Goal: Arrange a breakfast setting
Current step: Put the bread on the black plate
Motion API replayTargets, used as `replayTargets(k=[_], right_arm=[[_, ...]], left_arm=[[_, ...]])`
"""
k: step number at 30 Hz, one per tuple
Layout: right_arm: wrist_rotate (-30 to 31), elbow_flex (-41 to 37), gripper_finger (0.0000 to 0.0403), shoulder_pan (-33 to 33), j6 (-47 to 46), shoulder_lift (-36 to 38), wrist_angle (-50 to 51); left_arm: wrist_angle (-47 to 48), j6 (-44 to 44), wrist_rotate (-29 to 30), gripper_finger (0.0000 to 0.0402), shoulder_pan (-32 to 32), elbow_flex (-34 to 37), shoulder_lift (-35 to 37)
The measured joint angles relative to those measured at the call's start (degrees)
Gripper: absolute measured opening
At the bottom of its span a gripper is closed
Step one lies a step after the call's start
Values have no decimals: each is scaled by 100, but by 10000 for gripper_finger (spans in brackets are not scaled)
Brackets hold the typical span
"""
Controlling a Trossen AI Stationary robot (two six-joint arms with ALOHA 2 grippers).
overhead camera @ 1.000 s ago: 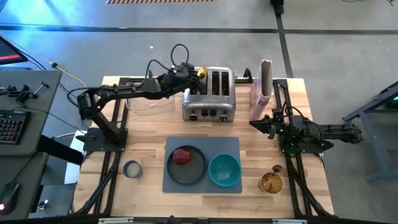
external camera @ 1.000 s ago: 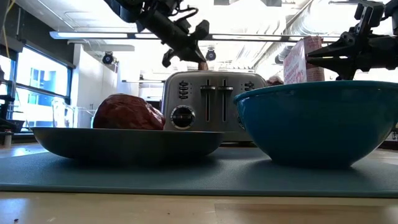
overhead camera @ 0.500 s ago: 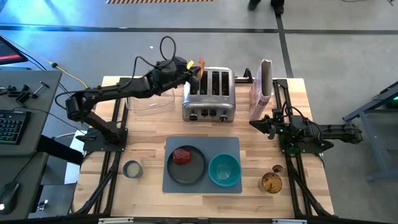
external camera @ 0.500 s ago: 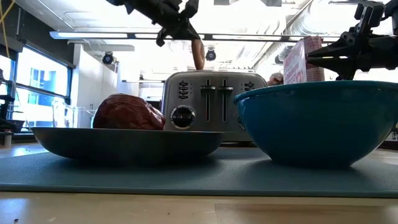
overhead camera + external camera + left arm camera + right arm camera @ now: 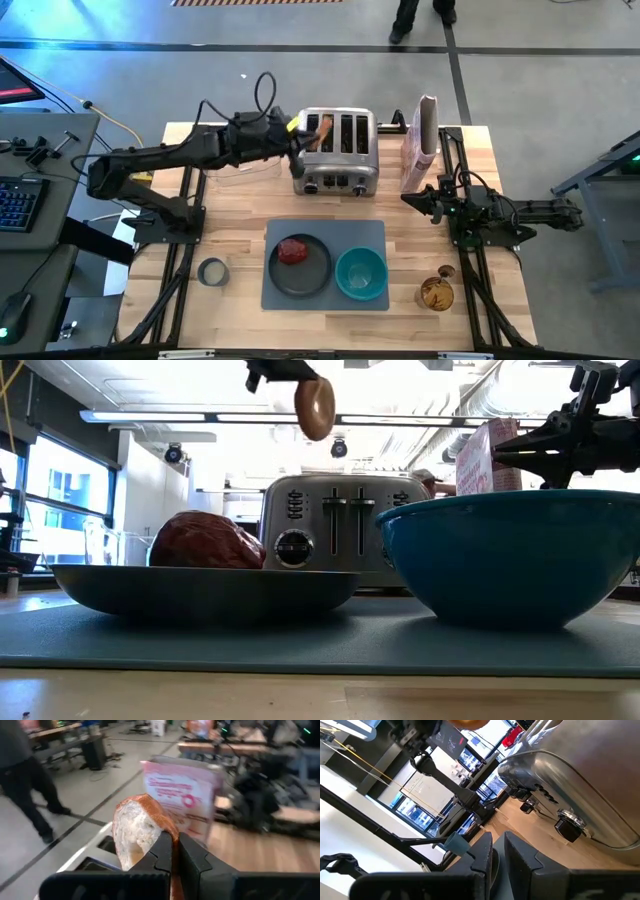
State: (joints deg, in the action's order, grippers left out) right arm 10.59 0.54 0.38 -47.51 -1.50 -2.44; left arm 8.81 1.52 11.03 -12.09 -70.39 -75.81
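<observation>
wooden table top (image 5: pixel 230 225), items listed from the left side across.

- grey-blue cup — stands on the wood near the front left, apart from the mat.
- left gripper (image 5: pixel 296 138) — raised above the left end of the chrome toaster (image 5: pixel 336 152), fingers (image 5: pixel 165 851) pinched tight on the tan bagel-like ring (image 5: pixel 324 129); the low view shows the ring hanging clear above the toaster's top, and the left wrist view shows its pale cut face and brown crust clamped between the pads.
- grey mat (image 5: pixel 325 300) — lies in front of the toaster; carries plate and bowl side by side.
- dark grey round plate (image 5: pixel 300 280) — on the mat's left half, with the dark-red food lump (image 5: pixel 293 250) resting on it.
- teal bowl (image 5: pixel 361 274) — on the mat's right half, just beside the plate.
- pink-and-white cereal bag (image 5: pixel 421 142) — upright, just to the right of the toaster.
- right gripper (image 5: pixel 412 200) — well above the table in front of the cereal bag, well apart from the mat items; fingers nearly together, a narrow gap between them, nothing held.
- amber glass object (image 5: pixel 436 293) — on the wood right of the mat.
</observation>
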Motion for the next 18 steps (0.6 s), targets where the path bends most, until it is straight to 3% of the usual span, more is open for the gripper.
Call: replayTargets(k=[18], right_arm=[[0, 0, 37, 0, -4, 0, 0]], left_arm=[[1200, 22, 316, 2, 2132, 0, 70]])
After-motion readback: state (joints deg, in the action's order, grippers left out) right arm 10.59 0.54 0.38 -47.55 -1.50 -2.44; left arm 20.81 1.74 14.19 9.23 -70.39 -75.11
